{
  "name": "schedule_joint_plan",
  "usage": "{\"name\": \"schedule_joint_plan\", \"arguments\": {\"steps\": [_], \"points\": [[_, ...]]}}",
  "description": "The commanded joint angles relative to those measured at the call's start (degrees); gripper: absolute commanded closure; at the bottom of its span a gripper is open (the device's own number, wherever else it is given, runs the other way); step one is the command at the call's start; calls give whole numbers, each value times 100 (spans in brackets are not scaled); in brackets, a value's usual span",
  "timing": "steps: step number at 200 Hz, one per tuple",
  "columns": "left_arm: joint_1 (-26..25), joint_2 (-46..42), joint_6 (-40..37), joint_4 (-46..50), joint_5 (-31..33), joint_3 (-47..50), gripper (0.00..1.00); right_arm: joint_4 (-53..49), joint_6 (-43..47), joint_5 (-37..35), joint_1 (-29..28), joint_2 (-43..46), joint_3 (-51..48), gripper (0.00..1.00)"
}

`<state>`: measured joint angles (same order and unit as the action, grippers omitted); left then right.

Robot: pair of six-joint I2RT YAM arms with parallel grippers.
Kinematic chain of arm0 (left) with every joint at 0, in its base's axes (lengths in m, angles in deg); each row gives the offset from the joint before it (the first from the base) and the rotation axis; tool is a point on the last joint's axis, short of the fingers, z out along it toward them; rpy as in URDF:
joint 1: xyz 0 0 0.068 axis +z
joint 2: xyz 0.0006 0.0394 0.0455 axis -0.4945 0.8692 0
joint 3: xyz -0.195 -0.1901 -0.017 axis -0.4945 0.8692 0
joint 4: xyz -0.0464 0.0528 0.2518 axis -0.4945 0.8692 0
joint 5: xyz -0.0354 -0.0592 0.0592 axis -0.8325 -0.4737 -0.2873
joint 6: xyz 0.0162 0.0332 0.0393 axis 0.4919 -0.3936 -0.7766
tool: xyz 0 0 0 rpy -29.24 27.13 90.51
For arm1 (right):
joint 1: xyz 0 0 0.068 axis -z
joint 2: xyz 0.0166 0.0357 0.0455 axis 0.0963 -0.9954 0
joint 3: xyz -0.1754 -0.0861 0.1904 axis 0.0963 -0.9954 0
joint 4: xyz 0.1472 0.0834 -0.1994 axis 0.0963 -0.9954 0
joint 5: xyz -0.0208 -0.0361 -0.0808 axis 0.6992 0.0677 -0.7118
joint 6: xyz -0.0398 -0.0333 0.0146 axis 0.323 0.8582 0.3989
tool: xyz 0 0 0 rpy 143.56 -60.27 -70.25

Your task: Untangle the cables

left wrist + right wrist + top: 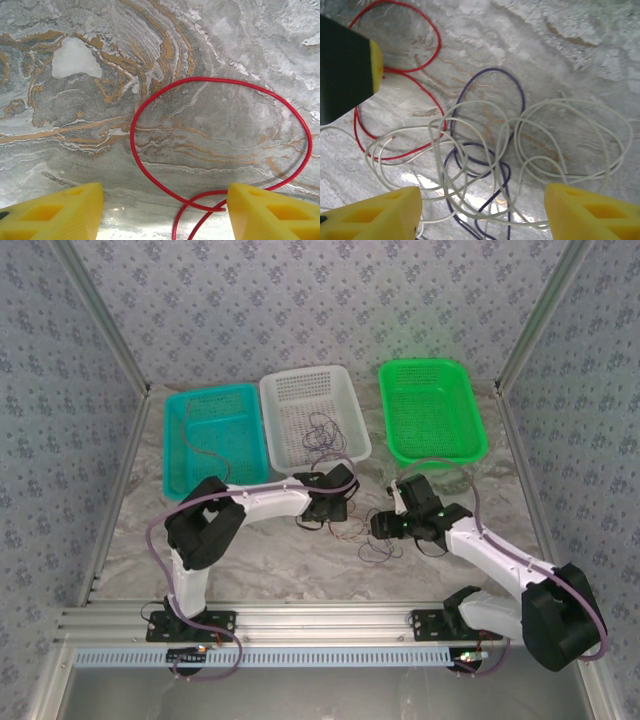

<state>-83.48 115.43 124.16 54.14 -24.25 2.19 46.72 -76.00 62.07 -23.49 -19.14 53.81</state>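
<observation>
- Progress is looking partial, as I am judging it: one thin wire [185,435] is lying in the cyan basket [210,390] and a dark wire [325,428] is curling in the white basket [305,373], so those two seem sorted.
- Most of the job is waiting. The tangle [370,538] is sitting on the marble table [225,30] between the two arms, in front of the baskets.
- In the right wrist view, the white cable [570,101] is weaving over and under the purple cable [495,69], with the red cable [440,42] overlapping only the left edge of the knot.
- The red cable is looking the nearest to being freed; white and purple are needing the most teasing apart.
- No cable is pointing one clear way, since each is coiling into loops.
- In the left wrist view, the red loop is forming an oval with its long axis running across the view, and the strand is crossing itself just beside the right-hand finger.
- The purple loops are stretching up and down the right wrist view, and the white loops are spreading widest, side to side.
- The left gripper [162,200] is hovering with its fingers spread apart, gripping nothing.
- The right gripper [482,202] is hanging over the knot, its fingers likewise apart and holding nothing.
</observation>
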Motion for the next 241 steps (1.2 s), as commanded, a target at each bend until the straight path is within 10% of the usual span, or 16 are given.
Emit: {"name": "schedule_joint_plan", "arguments": {"steps": [1,44,89,155,241], "points": [[-104,-214,91,-54,169,84,33,20,139,47,-87,-143,180,33],[-161,-568,-90,-107,264,278,32,4,156,285,-171,-681,227,55],[-228,-773,-379,-320,221,584,32,-90,231,-170,-259,-323,482,100],[-293,-1536,-724,-1565,255,1417,27,-907,677,-428,-263,1089,1055,100],[-408,-2667,-2138,-3269,-155,2403,26,-572,913,941,-217,838,1239,100]]}}
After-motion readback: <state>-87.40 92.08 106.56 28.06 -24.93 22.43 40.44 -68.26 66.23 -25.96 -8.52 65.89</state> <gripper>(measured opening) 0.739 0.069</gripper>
